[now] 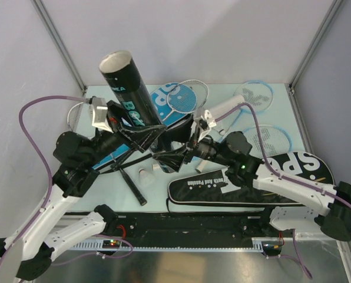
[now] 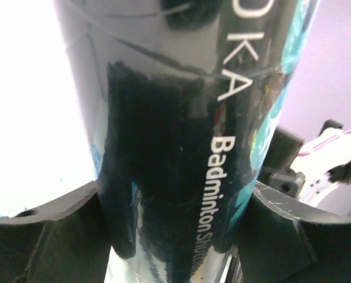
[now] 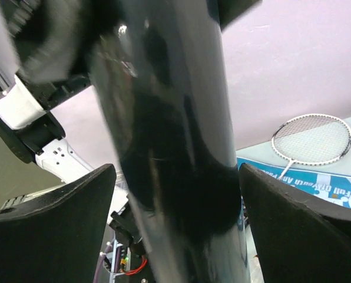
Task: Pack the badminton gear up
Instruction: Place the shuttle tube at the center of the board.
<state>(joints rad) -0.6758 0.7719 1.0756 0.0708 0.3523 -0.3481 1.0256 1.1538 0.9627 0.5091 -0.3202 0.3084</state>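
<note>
the black shuttlecock tube (image 1: 127, 88), tilted open end up above the desk (image 1: 219, 89), was clamped in the left gripper (image 2: 175, 236) jaws while the right gripper (image 3: 175, 224) jaws straddled it, apart; an off-centre closure there could have levered the tube out of the left grip.

Glossy black tube (image 2: 181, 147), seemingly plastic.
</note>
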